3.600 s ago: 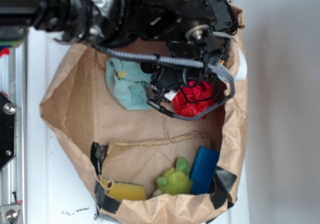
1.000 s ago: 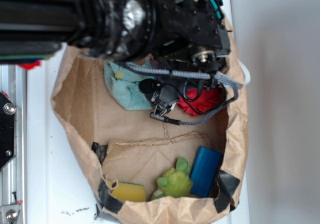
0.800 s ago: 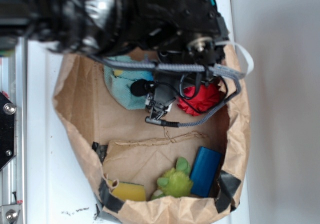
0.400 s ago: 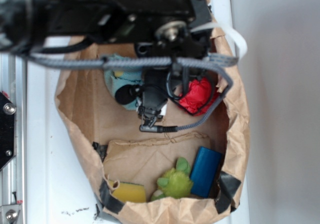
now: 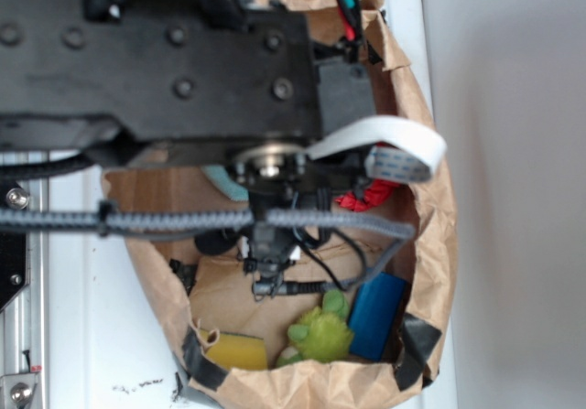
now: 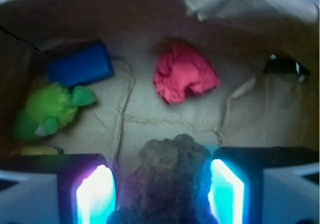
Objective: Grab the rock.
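The rock (image 6: 167,181) sits right between the two fingers (image 6: 160,186), held there with a glowing pad close on each side. Its bottom part is cut off by the edge of the wrist view, so only its bumpy top and middle show. The picture is blurry, and you cannot quite see if the pads press on the rock all the way.

Past the fingertips lies the red wad (image 6: 184,77), apart from the rock. Off to the left of the fingers are the green plush toy (image 6: 50,111) and a blue block (image 6: 80,66), close together. A bit of something yellow (image 6: 37,150) peeks out by the left finger, mostly hidden.

All of this lies inside a brown paper bag (image 6: 150,13). In the outside view the big black arm (image 5: 165,66) covers most of the bag, so the rock and the fingers are hidden there. Only a small strip of the red wad shows.
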You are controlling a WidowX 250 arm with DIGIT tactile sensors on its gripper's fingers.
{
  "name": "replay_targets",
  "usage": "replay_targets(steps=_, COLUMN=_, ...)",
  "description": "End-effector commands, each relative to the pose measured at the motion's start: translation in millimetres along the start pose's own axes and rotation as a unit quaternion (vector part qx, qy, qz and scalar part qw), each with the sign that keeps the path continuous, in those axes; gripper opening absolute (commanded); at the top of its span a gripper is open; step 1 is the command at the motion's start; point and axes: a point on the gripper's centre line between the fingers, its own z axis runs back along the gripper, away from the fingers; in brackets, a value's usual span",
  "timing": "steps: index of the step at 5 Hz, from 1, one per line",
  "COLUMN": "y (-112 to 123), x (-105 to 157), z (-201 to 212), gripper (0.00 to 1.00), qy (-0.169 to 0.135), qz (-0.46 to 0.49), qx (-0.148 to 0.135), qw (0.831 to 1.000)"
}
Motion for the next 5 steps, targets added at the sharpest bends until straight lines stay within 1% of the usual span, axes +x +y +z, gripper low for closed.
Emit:
replay_targets(steps=1, y=-4.9, x=13.8, z=39.6, gripper=0.0, qy=-0.041, qz=0.018, qx=0.009, qw=0.999)
replay_targets(steps=2, y=-4.7, x=15.2, z=41.6, gripper=0.0, qy=-0.029, qz=0.028, qx=0.012, qw=0.999)
replay_targets(steps=3, y=-4.9, x=16.2, z=41.6, gripper=0.0, qy=-0.026, qz=0.033, qx=0.027, qw=0.999)
replay_targets(steps=4, y=-2.0, x=16.5, z=38.0, gripper=0.0, qy=-0.026, qz=0.046, qx=0.022, qw=0.998)
replay_targets(steps=5, y=-0.9, x=15.8, z=36.4, gripper=0.0, qy=-0.025, qz=0.047, qx=0.022, qw=0.998)
